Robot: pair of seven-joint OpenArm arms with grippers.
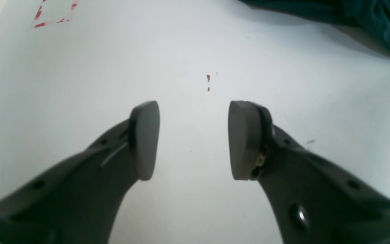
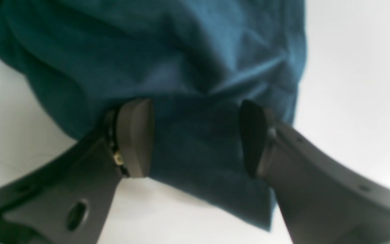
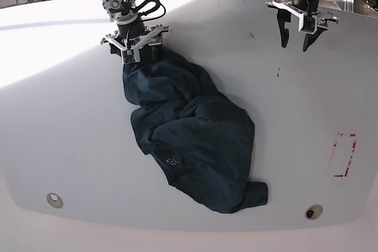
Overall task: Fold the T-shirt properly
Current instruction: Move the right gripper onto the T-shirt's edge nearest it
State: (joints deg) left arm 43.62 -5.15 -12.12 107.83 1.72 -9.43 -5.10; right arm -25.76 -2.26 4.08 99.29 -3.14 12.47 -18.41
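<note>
The white counter (image 3: pixel 65 116) is being occupied at its middle by the dark navy T-shirt (image 3: pixel 195 140), which is lying crumpled in a long heap, with a small pale neck label (image 3: pixel 173 159) showing towards the near end. The shirt's far end is being hovered over by the right gripper (image 2: pixel 196 137): its jaws are being held wide, both pads above the cloth, with the fabric lying beneath them and not pinched. The left gripper (image 1: pixel 194 139) is being held above bare counter, well apart from the shirt, its jaws wide and holding nothing. A red tape outline (image 3: pixel 344 155) is being shown near the counter's edge.
</note>
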